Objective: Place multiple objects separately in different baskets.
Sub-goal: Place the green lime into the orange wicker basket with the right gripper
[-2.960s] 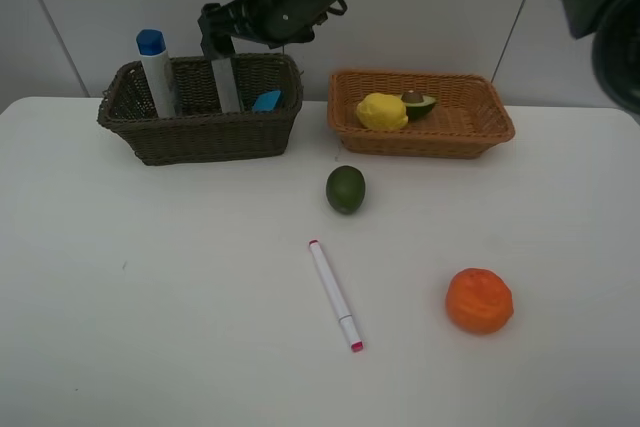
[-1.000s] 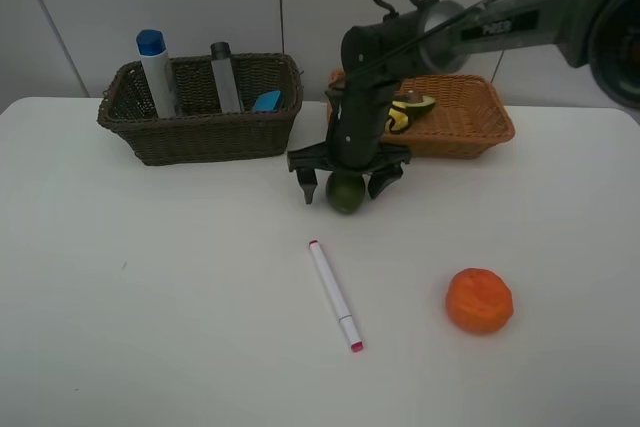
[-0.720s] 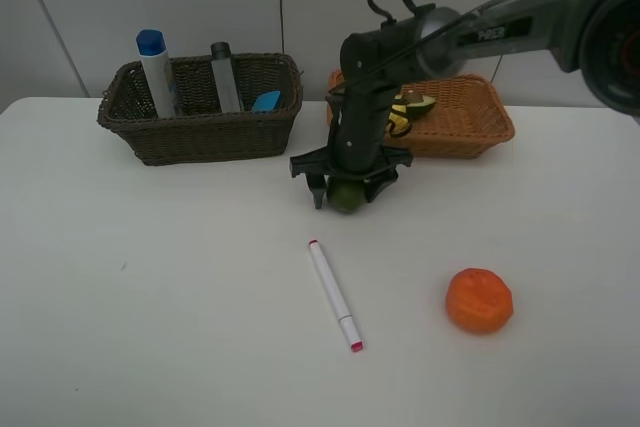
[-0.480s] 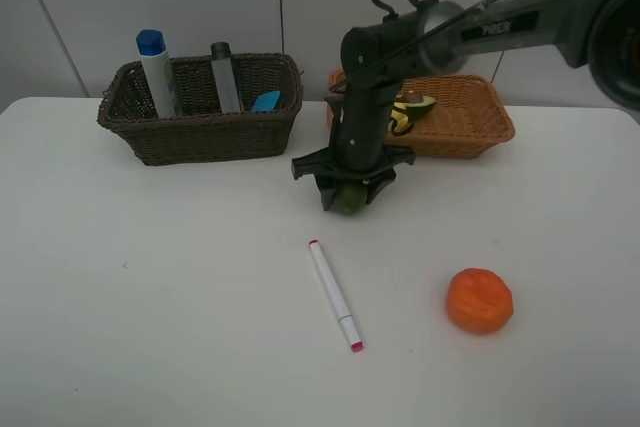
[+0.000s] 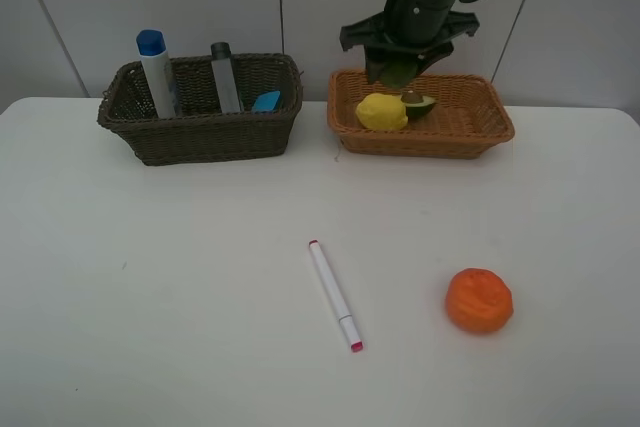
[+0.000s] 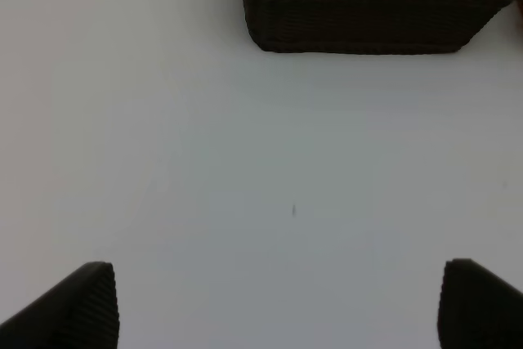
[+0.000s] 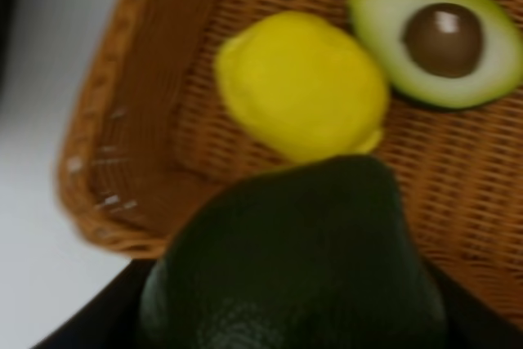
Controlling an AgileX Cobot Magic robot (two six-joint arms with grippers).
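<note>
The right hand (image 5: pixel 398 67), half closed and gripping the lime (image 7: pixel 294 259), hangs above the orange-tan basket (image 5: pixel 470 139), over its lemon (image 5: pixel 380 112).

Bright diffuse light, R-wrist view blurry

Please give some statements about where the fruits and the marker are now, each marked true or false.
1. The right tool holds the lime above the orange-tan basket. True.
2. The orange lies in that basket. False: it is on the table.
3. The marker lies on the table. True.
4. The lemon is in the dark brown basket. False: it is in the orange-tan basket, beside the halved avocado.
</note>
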